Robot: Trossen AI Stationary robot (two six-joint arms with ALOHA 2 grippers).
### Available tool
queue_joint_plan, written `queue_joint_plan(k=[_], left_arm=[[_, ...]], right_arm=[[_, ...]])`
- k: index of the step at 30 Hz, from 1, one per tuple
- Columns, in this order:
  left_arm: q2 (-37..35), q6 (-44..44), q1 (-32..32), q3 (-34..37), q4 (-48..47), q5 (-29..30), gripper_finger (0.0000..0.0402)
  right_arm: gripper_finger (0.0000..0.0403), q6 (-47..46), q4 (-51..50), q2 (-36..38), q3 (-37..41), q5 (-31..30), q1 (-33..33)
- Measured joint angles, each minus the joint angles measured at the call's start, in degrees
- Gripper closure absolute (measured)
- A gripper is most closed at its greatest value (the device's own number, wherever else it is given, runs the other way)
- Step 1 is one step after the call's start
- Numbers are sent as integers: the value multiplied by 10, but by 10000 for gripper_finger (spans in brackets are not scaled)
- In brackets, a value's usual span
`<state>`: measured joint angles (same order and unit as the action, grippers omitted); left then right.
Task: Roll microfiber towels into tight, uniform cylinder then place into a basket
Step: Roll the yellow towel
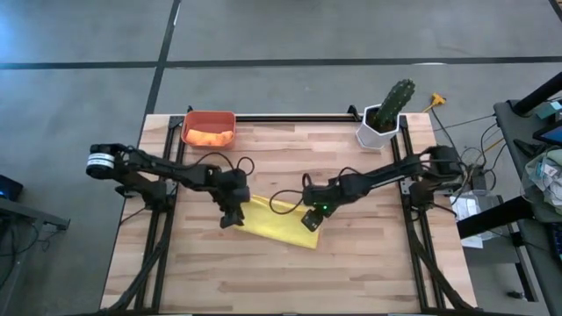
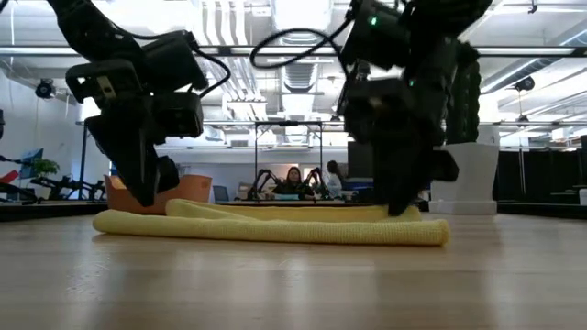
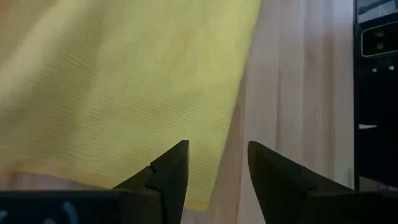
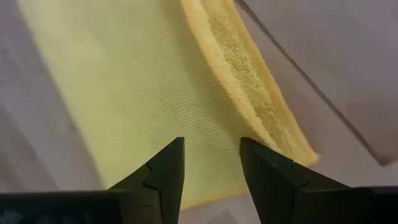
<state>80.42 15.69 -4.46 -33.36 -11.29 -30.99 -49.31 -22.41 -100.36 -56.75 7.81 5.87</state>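
Jaws parted, both grippers (image 1: pixel 231 219) (image 1: pixel 311 221) over yellow towel (image 1: pixel 277 223); no writing legible.

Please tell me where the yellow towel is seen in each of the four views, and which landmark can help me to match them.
High view: yellow towel lies at table centre, between both arms.
Low view: towel lies flat across the middle, on the table.
Left wrist view: towel fills most of the picture.
Right wrist view: towel fills the centre, folded edge on one side.
Shared landmark: the wooden table, bare beside the towel in every view.
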Motion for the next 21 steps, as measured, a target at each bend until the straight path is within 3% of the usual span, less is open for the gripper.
queue_joint_plan(k=[15,21], left_arm=[[1,85,67,43,-4,20,253],[-6,95,70,26,-12,26,253]], right_arm=[[254,34,11,-38,-3,-41,-11],[254,83,4,-31,-1,-13,-33]])
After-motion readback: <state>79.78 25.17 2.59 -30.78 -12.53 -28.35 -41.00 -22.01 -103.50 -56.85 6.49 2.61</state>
